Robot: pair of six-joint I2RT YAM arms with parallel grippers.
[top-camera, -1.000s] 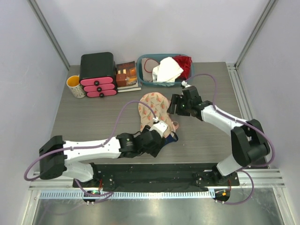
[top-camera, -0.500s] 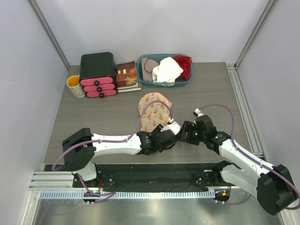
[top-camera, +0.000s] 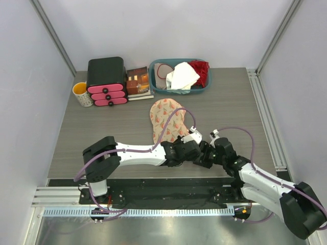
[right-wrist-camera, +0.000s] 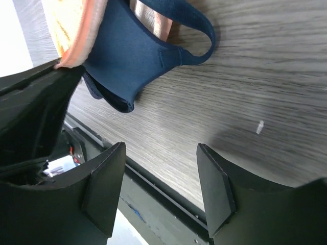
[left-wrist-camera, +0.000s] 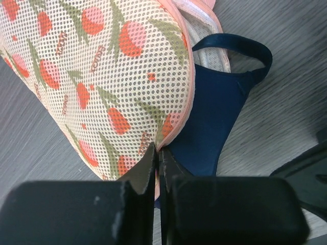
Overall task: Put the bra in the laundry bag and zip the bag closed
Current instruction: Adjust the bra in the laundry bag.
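One left claw (left-wrist-camera: pixel 157 155) pinches laundry bag (left-wrist-camera: pixel 97 76) rim; bra (left-wrist-camera: pixel 214 117) just beside.

Grey table (top-camera: pixel 102 127); laundry bag (top-camera: pixel 166 115) centre, bra (left-wrist-camera: pixel 209 122) at its near end; basket (top-camera: pixel 176 92), books (top-camera: pixel 138 81), drawers (top-camera: pixel 106 76), mug (top-camera: pixel 82 94) behind.

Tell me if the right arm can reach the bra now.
Probably yes: the right gripper stands open with only bare table between it and the bra. The left gripper, pinching the laundry bag rim, crowds that side.
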